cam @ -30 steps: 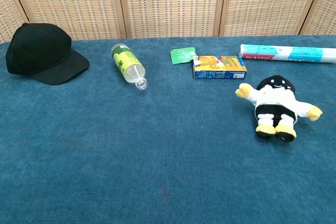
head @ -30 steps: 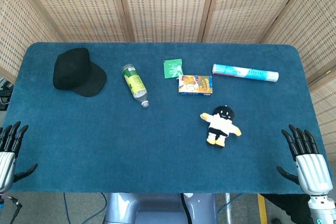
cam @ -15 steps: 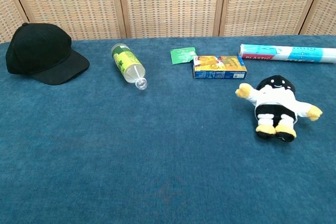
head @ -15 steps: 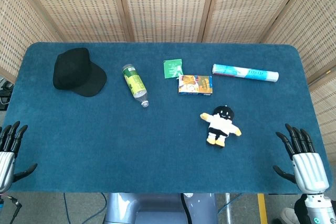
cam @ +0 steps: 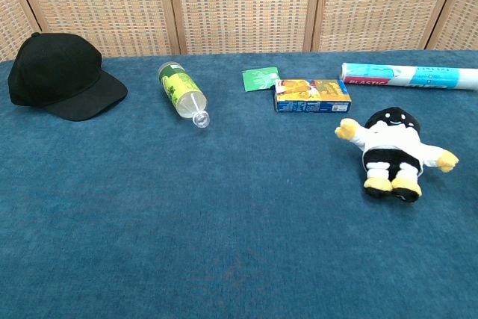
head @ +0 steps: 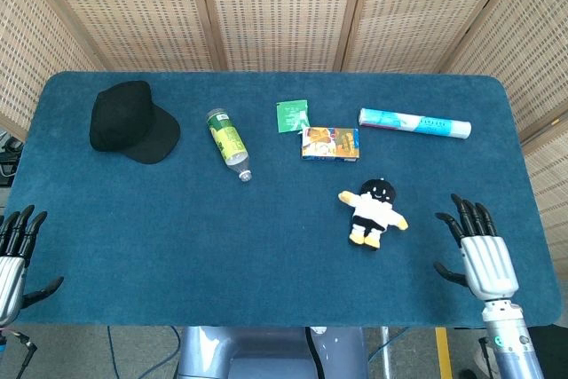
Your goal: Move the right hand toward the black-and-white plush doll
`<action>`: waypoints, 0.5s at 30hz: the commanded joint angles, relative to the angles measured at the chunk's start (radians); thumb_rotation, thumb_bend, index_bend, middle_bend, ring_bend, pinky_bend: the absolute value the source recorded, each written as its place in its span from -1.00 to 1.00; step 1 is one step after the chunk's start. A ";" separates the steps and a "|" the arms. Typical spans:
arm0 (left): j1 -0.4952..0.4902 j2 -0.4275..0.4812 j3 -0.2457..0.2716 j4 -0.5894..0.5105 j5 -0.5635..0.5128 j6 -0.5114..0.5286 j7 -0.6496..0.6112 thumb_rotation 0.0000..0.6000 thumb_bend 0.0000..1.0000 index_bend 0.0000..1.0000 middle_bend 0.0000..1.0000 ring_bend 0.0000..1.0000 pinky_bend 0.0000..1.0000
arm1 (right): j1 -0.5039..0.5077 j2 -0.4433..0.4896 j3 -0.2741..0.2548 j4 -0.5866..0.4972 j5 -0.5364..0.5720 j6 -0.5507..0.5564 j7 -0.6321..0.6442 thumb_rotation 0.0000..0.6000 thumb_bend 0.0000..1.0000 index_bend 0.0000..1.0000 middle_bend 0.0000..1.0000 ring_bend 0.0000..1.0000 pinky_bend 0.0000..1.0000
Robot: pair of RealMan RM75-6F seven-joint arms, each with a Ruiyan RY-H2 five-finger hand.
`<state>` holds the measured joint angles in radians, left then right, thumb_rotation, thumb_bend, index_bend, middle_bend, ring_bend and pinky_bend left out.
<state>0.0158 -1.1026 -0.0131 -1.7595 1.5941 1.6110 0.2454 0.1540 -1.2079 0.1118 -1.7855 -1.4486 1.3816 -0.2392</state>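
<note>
The black-and-white plush doll [head: 373, 210] lies on its back on the blue table, right of centre, with yellow hands and feet; the chest view shows the doll [cam: 390, 152] at its right side. My right hand [head: 477, 250] hovers open over the table's front right, fingers spread, a short way to the doll's right and a little nearer to me. My left hand [head: 15, 259] stays open at the front left corner, far from the doll. Neither hand appears in the chest view.
A black cap [head: 131, 122] lies at the back left. A green-labelled plastic bottle [head: 227, 142], a green sachet [head: 292, 115], a colourful small box [head: 330, 143] and a light blue tube [head: 414, 122] lie across the back of the table [head: 177, 246].
My right hand has moved left and forward from the front right corner toward the doll. The left hand and all objects have stayed put.
</note>
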 commanded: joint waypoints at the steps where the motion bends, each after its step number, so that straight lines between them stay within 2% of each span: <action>1: 0.001 0.005 -0.002 0.000 -0.005 0.002 -0.012 1.00 -0.73 -1.00 -1.00 -1.00 -1.00 | 0.031 -0.038 0.028 -0.029 0.068 -0.040 -0.061 1.00 -0.36 -0.50 -1.00 -1.00 -0.95; 6: 0.001 0.011 -0.001 -0.004 -0.001 0.002 -0.022 1.00 -0.73 -1.00 -1.00 -1.00 -1.00 | 0.064 -0.092 0.059 -0.059 0.195 -0.072 -0.164 1.00 -0.35 -0.48 -1.00 -1.00 -0.95; 15: 0.001 0.015 -0.001 -0.005 0.001 0.004 -0.030 1.00 -0.73 -1.00 -1.00 -1.00 -1.00 | 0.102 -0.151 0.079 -0.068 0.317 -0.083 -0.257 1.00 -0.25 -0.43 -1.00 -1.00 -0.95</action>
<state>0.0168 -1.0877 -0.0143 -1.7643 1.5954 1.6156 0.2154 0.2467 -1.3477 0.1854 -1.8509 -1.1470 1.3029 -0.4829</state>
